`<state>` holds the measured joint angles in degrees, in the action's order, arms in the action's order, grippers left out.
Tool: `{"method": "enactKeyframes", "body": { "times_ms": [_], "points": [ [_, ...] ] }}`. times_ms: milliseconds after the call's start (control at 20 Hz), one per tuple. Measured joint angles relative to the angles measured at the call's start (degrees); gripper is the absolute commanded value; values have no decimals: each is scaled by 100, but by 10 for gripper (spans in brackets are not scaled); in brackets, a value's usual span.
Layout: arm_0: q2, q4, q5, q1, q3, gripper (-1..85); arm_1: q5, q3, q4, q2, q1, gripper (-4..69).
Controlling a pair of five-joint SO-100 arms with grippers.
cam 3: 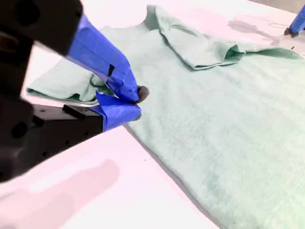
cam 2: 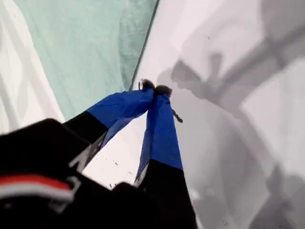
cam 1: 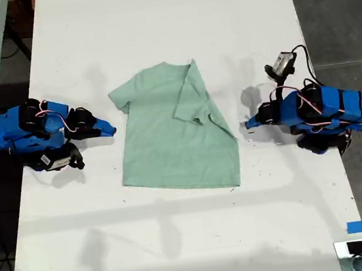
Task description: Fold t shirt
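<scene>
T shirt [cam 1: 168,137] half-folded, grippers beside it

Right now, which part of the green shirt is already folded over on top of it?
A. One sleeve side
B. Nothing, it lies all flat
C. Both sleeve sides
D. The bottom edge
A. On the shirt, only the sleeve side on the exterior view's right is flipped over onto the middle; the other sleeve lies out flat and the bottom edge is unfolded.

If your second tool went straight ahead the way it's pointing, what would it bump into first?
Probably the t shirt: my second tool points at its near side edge, just below the flat sleeve, with only bare table between. How high it is above the table is unclear.
</scene>
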<state>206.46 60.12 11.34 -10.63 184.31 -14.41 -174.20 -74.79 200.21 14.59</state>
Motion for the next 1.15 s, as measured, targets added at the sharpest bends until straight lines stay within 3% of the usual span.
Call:
{"method": "enactKeyframes", "body": {
  "times_ms": [1150],
  "points": [
    [0, 0, 0, 0, 0, -1, 431, -26, -158, 0, -18, 8]
  ]
}}
